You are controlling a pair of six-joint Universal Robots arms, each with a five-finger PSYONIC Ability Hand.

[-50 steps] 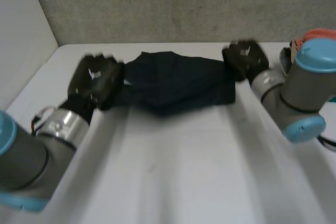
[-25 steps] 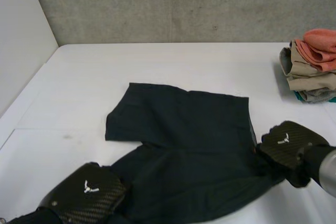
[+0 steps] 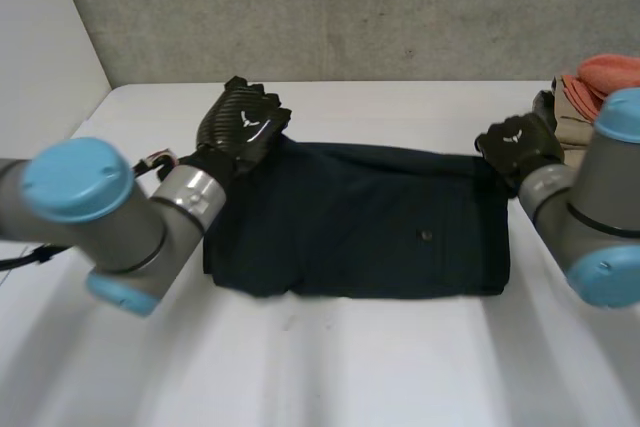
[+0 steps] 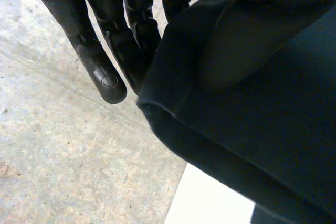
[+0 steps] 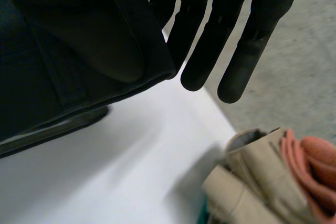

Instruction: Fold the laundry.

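Observation:
Dark navy shorts (image 3: 370, 227) lie folded double across the middle of the white table (image 3: 350, 367). My left hand (image 3: 240, 122) is at the cloth's far left corner, and my right hand (image 3: 515, 142) is at its far right corner. In the left wrist view the straight fingers (image 4: 100, 66) press the shorts' edge (image 4: 273, 103) against the thumb, which bulges under the cloth. The right wrist view shows the same pinch: straight fingers (image 5: 236, 40) beside the hem (image 5: 63, 51), with the thumb covered by fabric.
A pile of folded clothes (image 3: 600, 97), beige with an orange piece on top, stands at the table's far right, close to my right hand; it is also seen as the pile (image 5: 273, 182). A grey wall runs behind the table and a white wall on its left.
Half a second ago both hands were at the near edge with the shorts spread flat. They have swung to the far side with the cloth's edge, and the shorts now lie doubled.

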